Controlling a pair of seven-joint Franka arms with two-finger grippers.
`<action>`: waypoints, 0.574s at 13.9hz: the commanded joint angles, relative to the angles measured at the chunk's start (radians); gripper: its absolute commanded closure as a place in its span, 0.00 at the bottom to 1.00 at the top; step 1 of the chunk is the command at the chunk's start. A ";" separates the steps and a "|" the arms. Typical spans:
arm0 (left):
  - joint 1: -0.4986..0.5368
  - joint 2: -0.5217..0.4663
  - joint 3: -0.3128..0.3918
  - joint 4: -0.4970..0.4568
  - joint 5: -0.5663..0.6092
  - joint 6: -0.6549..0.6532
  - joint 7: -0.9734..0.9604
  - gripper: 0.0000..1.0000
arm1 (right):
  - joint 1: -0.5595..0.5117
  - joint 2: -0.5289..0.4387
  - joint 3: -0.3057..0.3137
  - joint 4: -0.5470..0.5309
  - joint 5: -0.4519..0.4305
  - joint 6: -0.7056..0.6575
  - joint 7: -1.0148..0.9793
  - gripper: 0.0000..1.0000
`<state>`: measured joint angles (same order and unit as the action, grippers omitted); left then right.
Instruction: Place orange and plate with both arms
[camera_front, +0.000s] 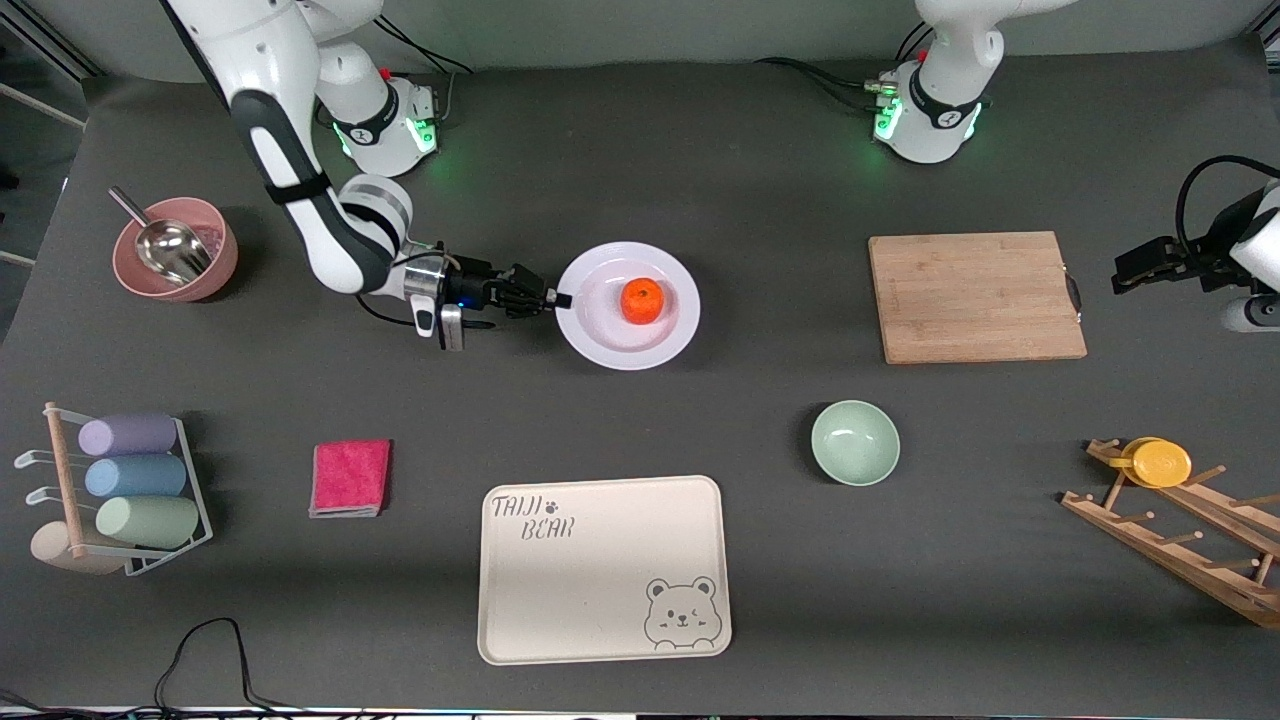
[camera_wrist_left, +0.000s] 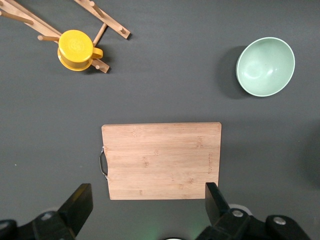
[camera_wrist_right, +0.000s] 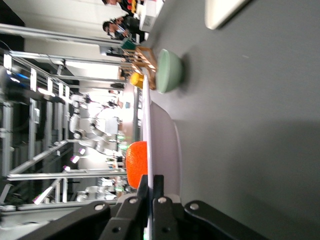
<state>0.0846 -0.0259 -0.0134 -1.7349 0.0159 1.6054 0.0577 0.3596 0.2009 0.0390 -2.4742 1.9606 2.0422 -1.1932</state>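
Closest to the camera is the rectangular cream tray with the cartoon bear (camera_front: 604, 569), with a mint-green bowl (camera_front: 855, 442) a bit farther up toward the left arm's end. Held up above mid-table is the round shallow white plate (camera_front: 628, 305), and the small bright orange fruit (camera_front: 641, 301) rests right in its middle. The right gripper (camera_front: 558, 299) has its fingers pinched tight on the plate's rim (edge-on, well above the table). The left gripper (camera_wrist_left: 147, 206) waits spread wide over the bamboo cutting board (camera_front: 975, 296).
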 joint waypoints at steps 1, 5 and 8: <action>-0.092 -0.031 0.105 -0.031 -0.013 0.010 0.019 0.00 | -0.007 -0.061 0.002 -0.011 -0.008 0.000 0.076 1.00; -0.094 -0.029 0.104 -0.028 -0.004 0.044 0.019 0.00 | -0.034 0.055 0.001 0.151 -0.009 0.001 0.130 1.00; -0.097 -0.029 0.086 -0.015 -0.014 0.042 0.019 0.00 | -0.042 0.200 -0.013 0.353 -0.026 0.001 0.176 1.00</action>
<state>0.0041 -0.0269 0.0686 -1.7355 0.0139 1.6291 0.0629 0.3235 0.2766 0.0322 -2.2860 1.9589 2.0468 -1.0645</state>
